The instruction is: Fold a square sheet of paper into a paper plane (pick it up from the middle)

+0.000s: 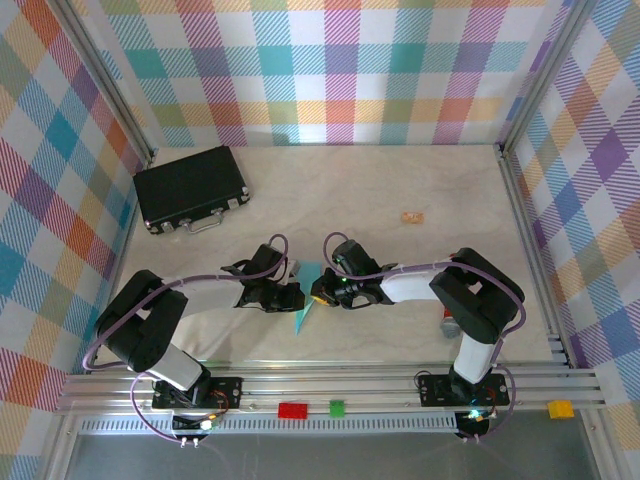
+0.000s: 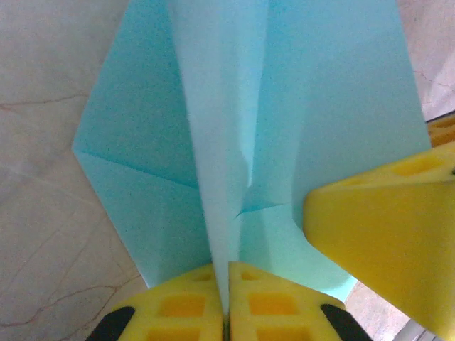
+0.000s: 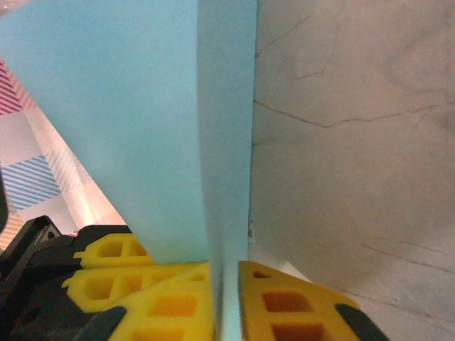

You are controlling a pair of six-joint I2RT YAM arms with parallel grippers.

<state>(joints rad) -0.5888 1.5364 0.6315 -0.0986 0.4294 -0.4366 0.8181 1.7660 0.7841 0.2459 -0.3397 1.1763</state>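
Observation:
The light turquoise paper plane (image 1: 303, 312) is folded into a narrow dart whose point faces the near edge. It sits mid-table between both grippers. My left gripper (image 1: 290, 296) is shut on its raised centre fold, and the left wrist view shows the yellow pads (image 2: 185, 305) pressed tight on the ridge, with creased wings (image 2: 320, 106) spread beyond. My right gripper (image 1: 322, 292) faces it from the other side. Its jaws (image 3: 226, 264) stand slightly apart, with the upright paper fold (image 3: 128, 106) in the gap. A right finger (image 2: 384, 234) also appears in the left wrist view.
A black case (image 1: 190, 187) lies at the back left. A small tan scrap (image 1: 412, 216) rests towards the back right. Red (image 1: 293, 409), green (image 1: 337, 407) and yellow (image 1: 560, 408) bricks sit on the front rail. Checkered walls close in three sides.

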